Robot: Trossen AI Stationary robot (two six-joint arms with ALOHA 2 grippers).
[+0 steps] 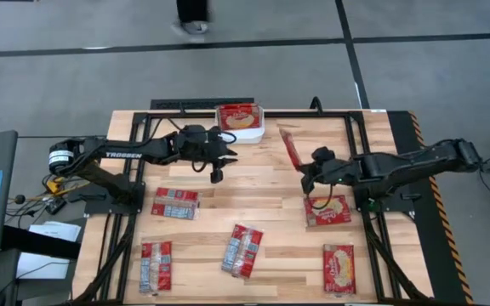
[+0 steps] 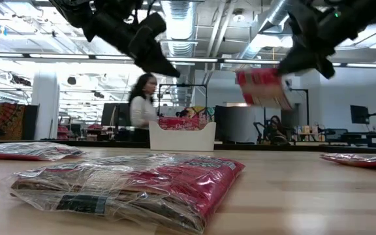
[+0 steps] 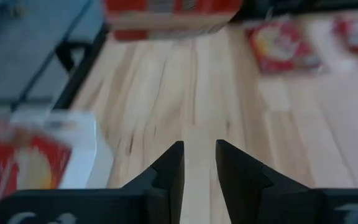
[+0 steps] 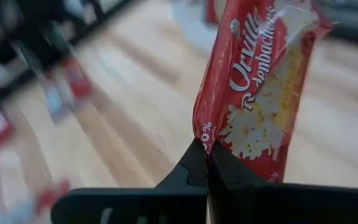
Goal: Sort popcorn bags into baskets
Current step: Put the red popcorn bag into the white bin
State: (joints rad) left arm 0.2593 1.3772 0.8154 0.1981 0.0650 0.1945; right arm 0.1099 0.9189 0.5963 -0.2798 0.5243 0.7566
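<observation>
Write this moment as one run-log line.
right end effector: shut on lifted popcorn bag | left end effector: empty, slightly parted, near basket

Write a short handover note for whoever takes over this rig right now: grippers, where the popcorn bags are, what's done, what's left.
Right gripper: shut on a popcorn bag, lifted clear of the table, right of the basket.
Left gripper: jaws slightly apart, holding nothing, hanging just in front of the white basket.
Done: at least one bag lies in the basket.
Left: the held bag, plus five flat on the table: three on the left half, two on the right.
</observation>
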